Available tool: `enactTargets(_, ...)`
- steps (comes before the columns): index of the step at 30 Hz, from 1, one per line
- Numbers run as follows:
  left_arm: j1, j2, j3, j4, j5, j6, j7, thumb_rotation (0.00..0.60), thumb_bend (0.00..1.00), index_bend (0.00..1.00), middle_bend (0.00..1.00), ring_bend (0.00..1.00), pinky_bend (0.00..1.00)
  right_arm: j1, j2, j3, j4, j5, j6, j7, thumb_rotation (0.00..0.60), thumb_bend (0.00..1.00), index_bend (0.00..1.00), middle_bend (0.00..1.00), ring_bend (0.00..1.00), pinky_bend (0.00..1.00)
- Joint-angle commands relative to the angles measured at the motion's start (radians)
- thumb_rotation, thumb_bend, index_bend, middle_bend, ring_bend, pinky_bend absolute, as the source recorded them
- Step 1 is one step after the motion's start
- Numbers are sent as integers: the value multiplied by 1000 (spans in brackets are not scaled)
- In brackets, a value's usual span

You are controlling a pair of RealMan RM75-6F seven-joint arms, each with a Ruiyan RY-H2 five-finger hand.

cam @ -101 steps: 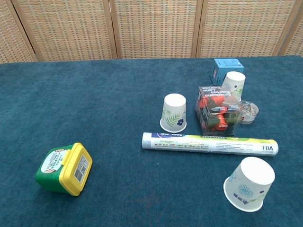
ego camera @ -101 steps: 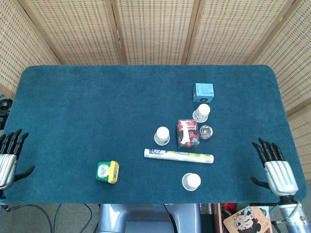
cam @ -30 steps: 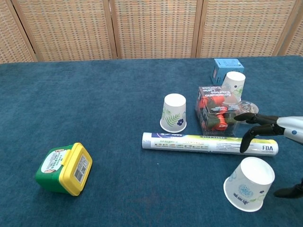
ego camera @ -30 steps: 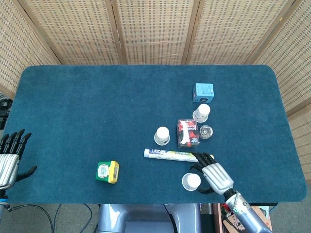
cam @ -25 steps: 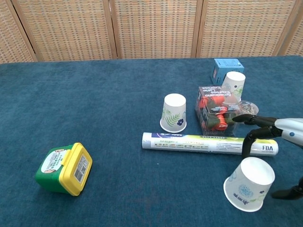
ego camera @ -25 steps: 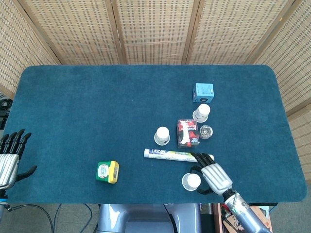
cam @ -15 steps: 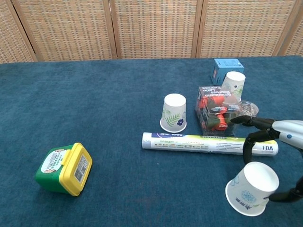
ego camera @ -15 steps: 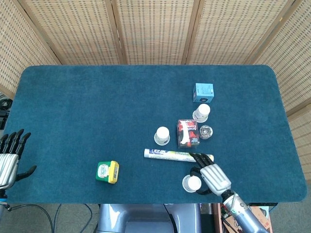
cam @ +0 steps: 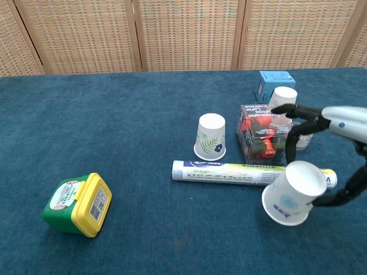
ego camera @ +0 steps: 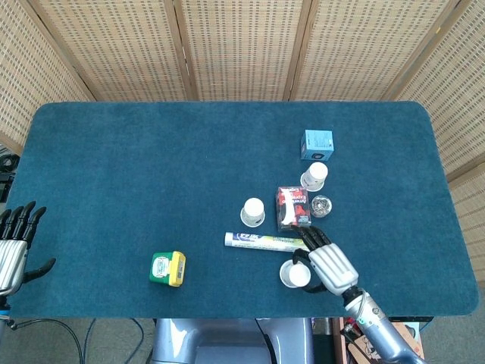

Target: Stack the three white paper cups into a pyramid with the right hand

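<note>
Three white paper cups stand upside down. One cup [ego camera: 253, 212] [cam: 211, 136] is mid-table and a second [ego camera: 314, 176] [cam: 282, 97] is by the blue box. My right hand [ego camera: 327, 265] [cam: 342, 121] grips the third cup [ego camera: 295, 274] [cam: 292, 193], fingers on one side and thumb on the other. That cup is tilted and raised off the cloth, in front of the long tube. My left hand [ego camera: 15, 246] hangs off the table's left edge, fingers spread, holding nothing.
A long white tube [ego camera: 265, 243] [cam: 229, 173] lies across the near middle. Behind it stand a red-printed clear box [ego camera: 292, 208] [cam: 261, 134], a small glass dish [ego camera: 321, 205] and a blue box [ego camera: 317, 144] [cam: 274, 80]. A green and yellow tub [ego camera: 167, 268] [cam: 77, 204] lies near left.
My right hand came in from the table's right edge, closed around the near cup, then lifted it and carried it slightly left, tilting it. The left hand stayed put.
</note>
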Motion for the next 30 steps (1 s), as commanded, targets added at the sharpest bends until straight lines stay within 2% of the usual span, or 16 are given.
enactTargets(1, 0, 0, 0, 0, 1, 0, 2, 600, 217, 0, 0, 0, 0, 29, 29, 47, -53, 49, -2, -54, 600, 159, 514, 64, 0, 0)
enactTargets(9, 1, -1, 0, -2, 3, 5, 6, 600, 217, 0, 0, 0, 0, 104, 53, 134, -135, 164, -34, -164, 600, 159, 523, 65, 0, 0)
enactTargets(16, 2, 0, -1, 2, 4, 7, -3, 600, 217, 0, 0, 0, 0, 180, 8, 181, -164, 260, -53, -254, 600, 159, 524, 65, 0, 0)
enactTargets(25, 1, 0, 0, 4, 7, 6, -5, 600, 217, 0, 0, 0, 0, 303, -108, 236, -110, 405, -75, -364, 600, 159, 523, 65, 0, 0)
enactTargets(30, -1, -2, 0, 6, 5, 0, -4, 600, 217, 0, 0, 0, 0, 360, -168, 265, -53, 474, -69, -383, 600, 159, 524, 65, 0, 0)
